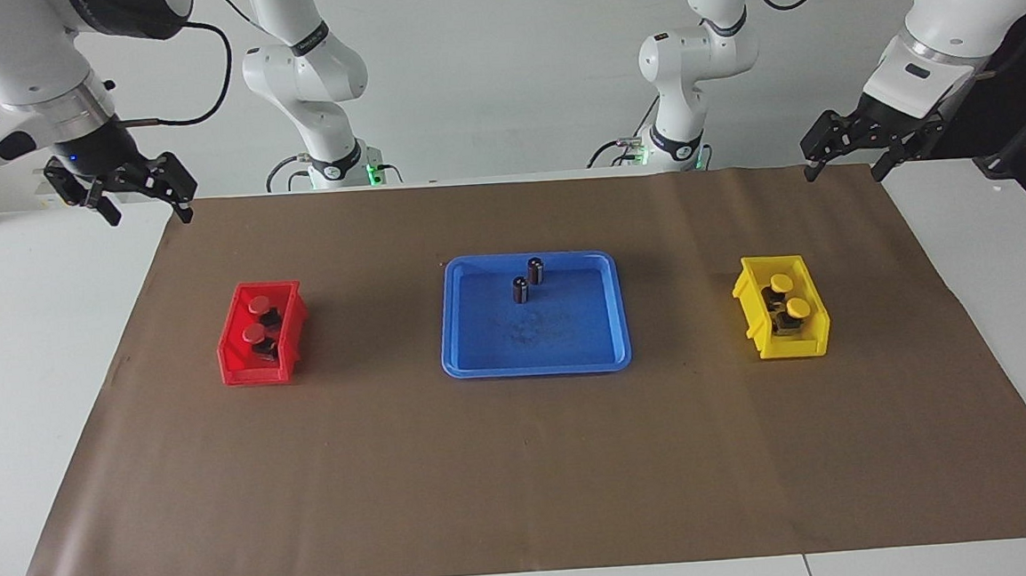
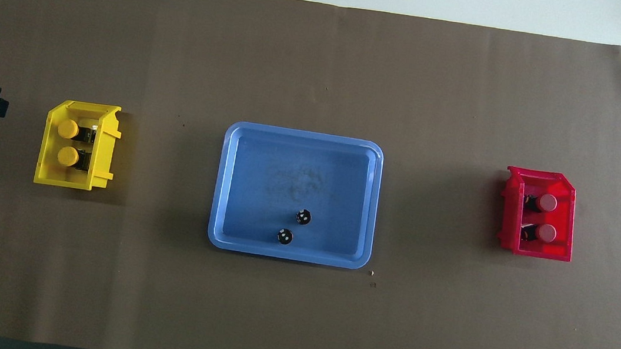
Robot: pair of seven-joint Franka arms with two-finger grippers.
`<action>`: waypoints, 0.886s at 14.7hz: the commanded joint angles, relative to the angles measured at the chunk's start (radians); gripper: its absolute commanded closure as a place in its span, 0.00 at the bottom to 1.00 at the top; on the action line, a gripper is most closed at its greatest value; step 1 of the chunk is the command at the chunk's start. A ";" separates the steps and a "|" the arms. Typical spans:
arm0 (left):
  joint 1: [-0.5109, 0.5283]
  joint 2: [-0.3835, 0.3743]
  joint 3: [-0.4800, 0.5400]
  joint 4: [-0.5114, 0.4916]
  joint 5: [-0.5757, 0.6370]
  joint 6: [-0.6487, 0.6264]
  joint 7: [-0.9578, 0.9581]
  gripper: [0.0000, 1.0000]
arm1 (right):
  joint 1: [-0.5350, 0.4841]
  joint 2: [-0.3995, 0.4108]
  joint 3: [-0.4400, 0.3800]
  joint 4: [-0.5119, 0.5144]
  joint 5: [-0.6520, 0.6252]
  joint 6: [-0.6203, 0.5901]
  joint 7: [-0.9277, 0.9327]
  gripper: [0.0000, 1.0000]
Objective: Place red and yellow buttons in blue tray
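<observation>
Four buttons sit in their bins, none yet in the blue tray [image 1: 473,362], which lies at the centre of the facing view and holds only two dark cylinders [image 1: 528,280] near its upper rim. Both red buttons [image 1: 258,318] lie in the red bin [image 1: 231,363] at centre left of that frame, lined up one above the other; both yellow buttons [image 1: 790,296] sit likewise in the yellow bin [image 1: 761,344] at centre right.

Raised at the upper left corner, the right gripper [image 1: 144,202] has its fingers apart and nothing in them; the red bin lies below it and a little toward the frame's centre, so this arm is the nearer one for the reds. Mirrored at the upper right, the left gripper [image 1: 846,165] hangs spread and empty above the yellow bin, which is its closer target. Each pick probably calls for a descent into its bin.
</observation>
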 commanded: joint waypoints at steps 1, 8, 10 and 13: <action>0.006 -0.031 0.002 -0.034 -0.012 0.008 0.001 0.00 | -0.006 -0.007 0.005 -0.008 0.018 0.005 0.018 0.00; 0.006 -0.031 0.002 -0.034 -0.012 0.008 0.001 0.00 | -0.006 -0.016 0.007 -0.023 0.017 -0.003 0.004 0.00; 0.006 -0.031 0.002 -0.034 -0.012 0.008 0.001 0.00 | 0.004 -0.016 0.008 -0.023 0.017 -0.003 0.012 0.05; 0.006 -0.031 0.002 -0.034 -0.012 0.008 0.001 0.00 | 0.026 -0.031 0.012 -0.081 0.020 0.046 0.015 0.19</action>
